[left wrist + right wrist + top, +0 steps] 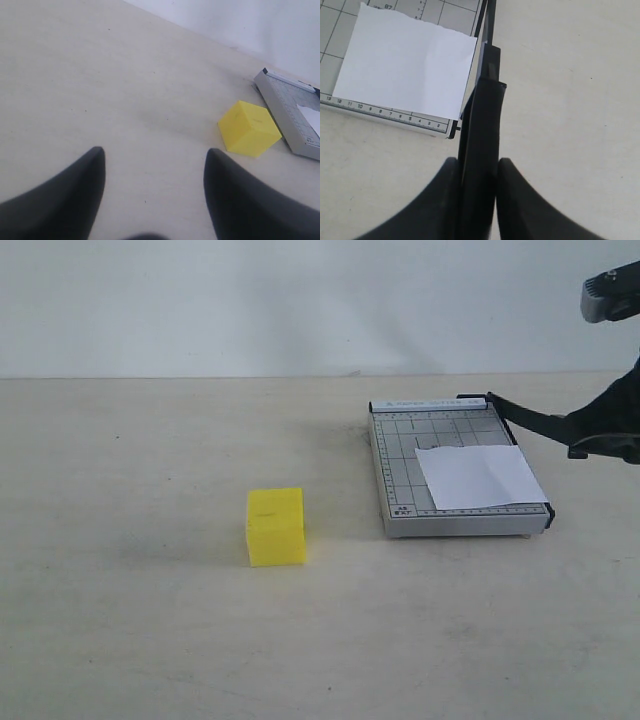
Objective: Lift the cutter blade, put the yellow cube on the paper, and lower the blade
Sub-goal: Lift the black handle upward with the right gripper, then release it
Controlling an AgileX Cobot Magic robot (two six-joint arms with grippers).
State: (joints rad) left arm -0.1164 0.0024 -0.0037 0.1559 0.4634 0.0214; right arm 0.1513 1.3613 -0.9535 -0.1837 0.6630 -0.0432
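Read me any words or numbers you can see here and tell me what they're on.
"13 12 11 10 9 8 7 6 5 4 3 2": ruler on the trimmer edge.
"87", perhaps "B7": trimmer grid beside the paper.
Trimmer top strip and corner label: too blurred to read.
Cube, paper: no text.

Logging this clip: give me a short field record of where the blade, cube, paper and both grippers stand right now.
cutter blade: raised off the trimmer board, handle clamped in the right gripper
paper: flat on the board, beside the cutting edge
yellow cube: on the table, apart from the trimmer, not on the paper
left gripper: open, empty, above bare table
progress: blade up; cube not yet placed
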